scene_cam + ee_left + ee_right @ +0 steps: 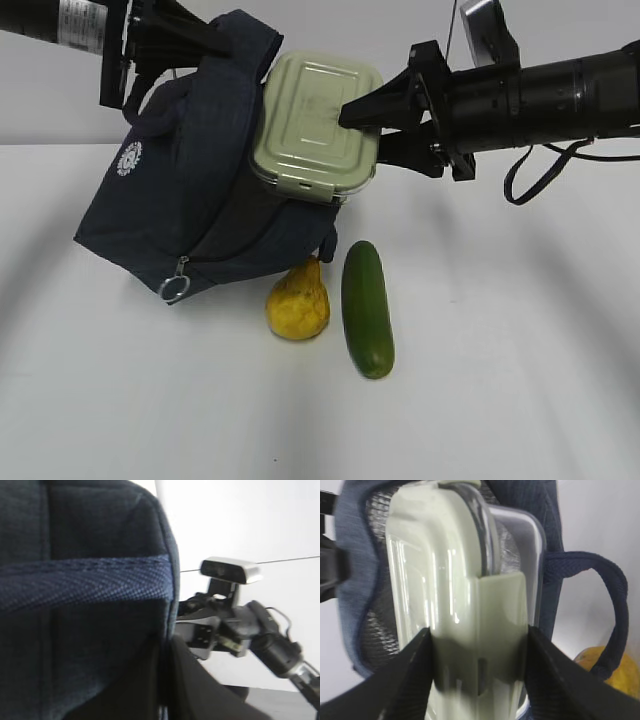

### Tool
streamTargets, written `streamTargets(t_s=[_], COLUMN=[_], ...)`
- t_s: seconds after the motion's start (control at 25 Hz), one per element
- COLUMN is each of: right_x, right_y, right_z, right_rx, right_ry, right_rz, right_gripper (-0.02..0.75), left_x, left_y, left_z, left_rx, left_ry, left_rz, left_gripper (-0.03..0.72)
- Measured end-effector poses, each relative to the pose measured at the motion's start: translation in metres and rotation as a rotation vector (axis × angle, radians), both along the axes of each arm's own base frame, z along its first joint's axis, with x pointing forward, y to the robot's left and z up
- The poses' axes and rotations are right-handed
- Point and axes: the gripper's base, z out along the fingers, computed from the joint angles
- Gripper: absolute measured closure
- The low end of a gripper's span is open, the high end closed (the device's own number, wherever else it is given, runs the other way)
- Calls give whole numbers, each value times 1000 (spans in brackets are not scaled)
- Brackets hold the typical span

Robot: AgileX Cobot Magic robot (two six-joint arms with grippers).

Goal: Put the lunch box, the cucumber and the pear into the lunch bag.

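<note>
The left gripper [215, 42] is pinched closed on the top edge of the lunch bag [190, 190], apparently lifting that side so the mouth tips toward the other arm. The right gripper [365, 120] clamps the lunch box [318, 125] between its fingers [410, 680], lid clip between them, and the box's far end sits at the bag's foil-lined opening. The pear [297, 302] and cucumber [366, 308] lie below the fingers on the table [520, 380], just beside each other. The bag's round white logo [130, 158] is too small to read.
</note>
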Motion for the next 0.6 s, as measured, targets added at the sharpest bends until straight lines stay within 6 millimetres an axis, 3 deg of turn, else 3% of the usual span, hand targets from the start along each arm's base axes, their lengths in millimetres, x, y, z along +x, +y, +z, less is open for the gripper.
streamTargets(t_s=[0.2,0.6], right_x=[3,12], right_y=[0,3], right_z=[-1,21], right_rx=[-2,10], right_ry=[1,8], right_rz=[-11,-21], right_gripper=[349,349], left_x=[0,-15], left_y=[-6,-48], left_z=[5,7], left_rx=[-61,-77], left_ry=[2,-16], left_rz=[1,-109], left_gripper=[680,680])
